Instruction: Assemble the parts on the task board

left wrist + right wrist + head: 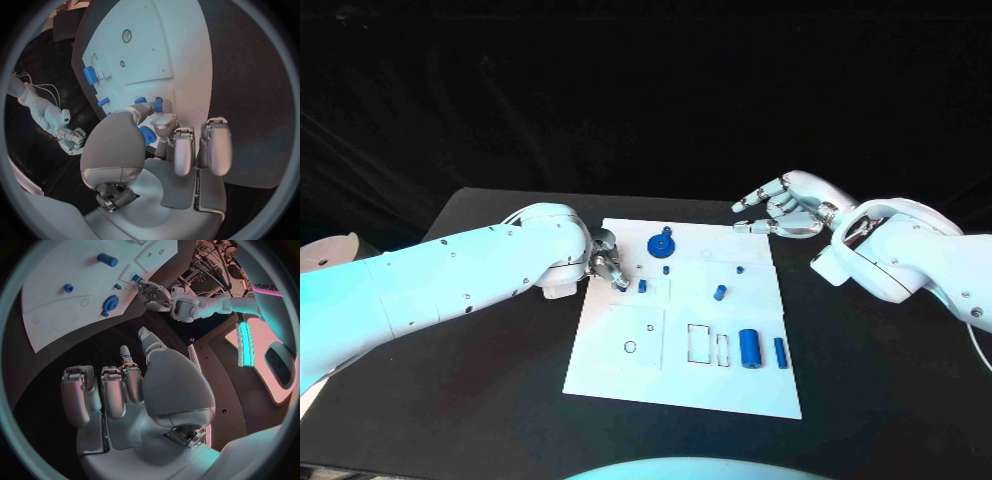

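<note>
Table (473, 400): black, carrying the task board at its middle.
Task board (682, 375): white plate, flat; taken as the landmark for all places below.
Left hand (603, 262): over the board's left edge, near the far end; fingertips drawn together beside a small blue peg (642, 286). Cannot tell whether pinching it or only touching.
Right hand (783, 212): off the board's far right corner, above the table; fingers apart and loosely curled, holding nothing.
Blue round part (661, 244): on the board near its far edge, just right of the left hand.
Blue cylinder (750, 348): lying at the board's near right, with a slimmer blue piece (780, 352) just right of it.
Step in hand: judged as seating or picking the small peg.
Next move: calls for opening the left hand's fingers.
</note>
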`<action>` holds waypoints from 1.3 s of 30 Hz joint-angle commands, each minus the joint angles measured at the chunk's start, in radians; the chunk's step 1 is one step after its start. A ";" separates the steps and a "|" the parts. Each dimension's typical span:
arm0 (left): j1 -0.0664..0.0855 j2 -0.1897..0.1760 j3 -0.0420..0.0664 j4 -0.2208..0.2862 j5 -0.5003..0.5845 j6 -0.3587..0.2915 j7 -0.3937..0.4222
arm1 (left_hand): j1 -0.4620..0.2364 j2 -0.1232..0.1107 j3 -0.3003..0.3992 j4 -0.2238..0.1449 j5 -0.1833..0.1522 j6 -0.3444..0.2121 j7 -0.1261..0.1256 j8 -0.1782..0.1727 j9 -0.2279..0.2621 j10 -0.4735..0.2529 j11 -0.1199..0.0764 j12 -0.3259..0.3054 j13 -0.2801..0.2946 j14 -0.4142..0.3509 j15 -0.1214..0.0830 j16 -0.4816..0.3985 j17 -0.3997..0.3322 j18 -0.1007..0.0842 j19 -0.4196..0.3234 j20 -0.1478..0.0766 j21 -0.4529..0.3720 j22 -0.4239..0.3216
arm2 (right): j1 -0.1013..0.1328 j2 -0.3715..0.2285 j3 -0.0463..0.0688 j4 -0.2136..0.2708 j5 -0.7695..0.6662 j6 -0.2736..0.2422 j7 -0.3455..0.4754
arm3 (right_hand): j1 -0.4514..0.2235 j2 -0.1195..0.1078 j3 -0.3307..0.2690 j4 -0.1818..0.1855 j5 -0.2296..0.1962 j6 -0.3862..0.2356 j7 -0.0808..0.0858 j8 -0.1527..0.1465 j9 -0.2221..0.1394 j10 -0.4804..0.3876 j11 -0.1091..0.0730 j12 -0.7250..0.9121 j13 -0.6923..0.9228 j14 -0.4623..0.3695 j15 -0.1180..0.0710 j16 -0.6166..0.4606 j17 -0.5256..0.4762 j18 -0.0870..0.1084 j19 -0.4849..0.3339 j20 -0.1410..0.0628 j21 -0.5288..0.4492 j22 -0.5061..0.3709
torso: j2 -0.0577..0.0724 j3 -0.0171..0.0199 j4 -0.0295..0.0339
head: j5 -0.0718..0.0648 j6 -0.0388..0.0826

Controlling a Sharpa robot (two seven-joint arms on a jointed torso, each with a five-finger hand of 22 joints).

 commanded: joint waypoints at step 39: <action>-0.005 0.021 -0.004 -0.020 0.013 0.093 -0.022 | -0.030 0.030 0.111 -0.145 0.008 0.033 -0.022 0.001 -0.022 0.040 -0.010 0.008 0.006 0.105 -0.012 0.003 0.263 -0.008 0.069 -0.008 0.015 0.177 | -0.001 0.001 0.000 0.001 -0.001 0.017 0.004 | 0.004 0.012 -0.008 -0.002 0.032 0.008 0.000 -0.001 0.002 0.035 -0.005 0.000 0.180 0.095 -0.001 -0.006 0.219 0.016 0.055 -0.002 -0.005 0.167 | -0.001 0.0003 0.0003 | 0.002 -0.005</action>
